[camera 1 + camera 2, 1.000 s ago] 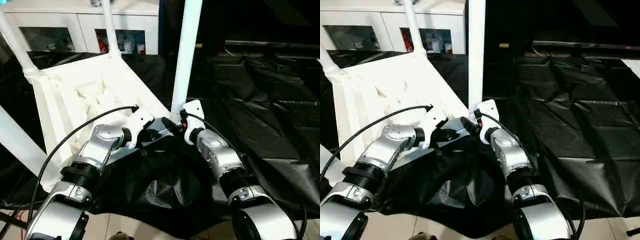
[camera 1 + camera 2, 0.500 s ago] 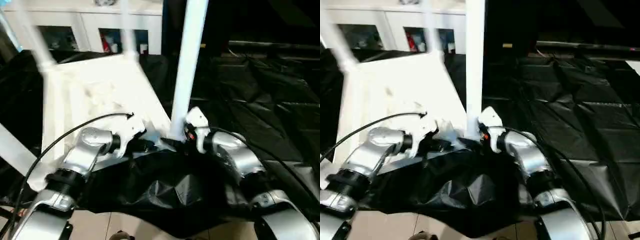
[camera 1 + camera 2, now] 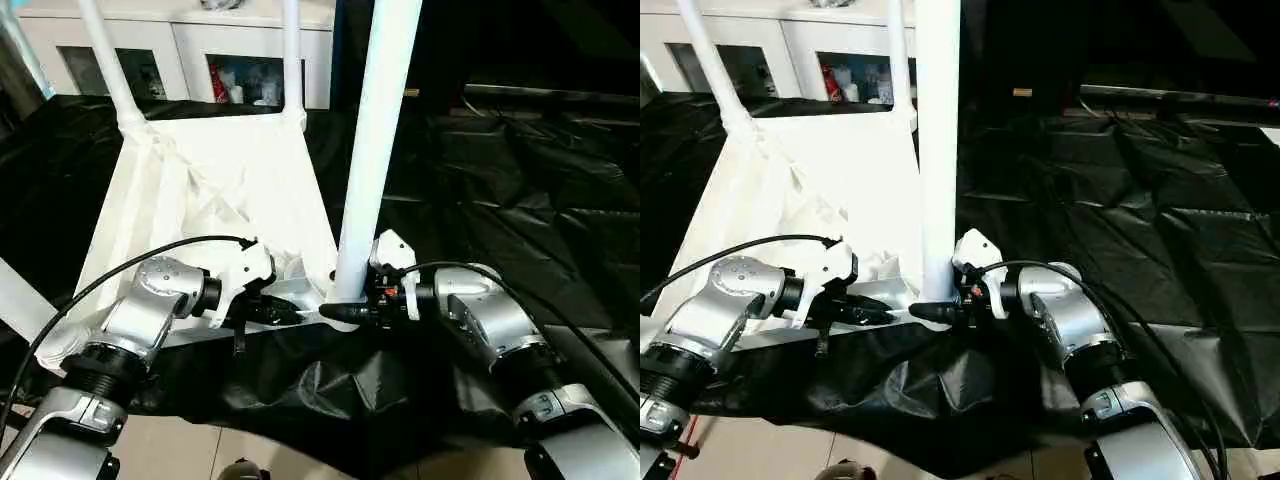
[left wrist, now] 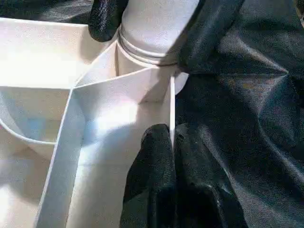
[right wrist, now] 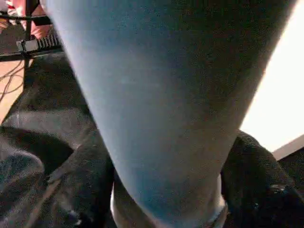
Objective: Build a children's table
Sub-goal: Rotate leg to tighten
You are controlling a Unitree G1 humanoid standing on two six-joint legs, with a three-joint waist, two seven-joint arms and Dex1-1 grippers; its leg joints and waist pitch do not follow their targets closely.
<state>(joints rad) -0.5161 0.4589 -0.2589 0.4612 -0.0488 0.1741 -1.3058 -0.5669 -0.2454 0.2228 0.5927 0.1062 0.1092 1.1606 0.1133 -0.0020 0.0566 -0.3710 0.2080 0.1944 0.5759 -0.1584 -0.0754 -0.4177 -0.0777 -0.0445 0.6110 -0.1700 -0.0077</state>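
The children's table point(image 3: 210, 200) lies upside down on the black sheet point(image 3: 520, 190), ribbed underside up, stretching from the robot's arms toward eleven o'clock, where a white cabinet point(image 3: 180, 40) stands behind it. Two far legs point(image 3: 110, 70) rise from its far corner sockets, and the near leg point(image 3: 375, 150) stands almost upright in the corner socket point(image 4: 142, 57) at about twelve o'clock, right in front of the robot. The right gripper point(image 3: 345, 312) reaches in from three o'clock with its fingers point(image 5: 251, 185) spread round the base of that leg, one on each side; whether they actually squeeze it I cannot tell. The left gripper point(image 3: 285, 312) comes from nine o'clock, its fingers point(image 4: 156, 180) closed on the tabletop's thin rim just beside the socket. This looks to me like seating the leg. To do it well, I'd say the left should brace the top firmly against the sheet while the right grips low on the tube, keeps it plumb, and pushes straight down into the socket, since any tilt could jam it or slide the whole top across the slippery plastic.
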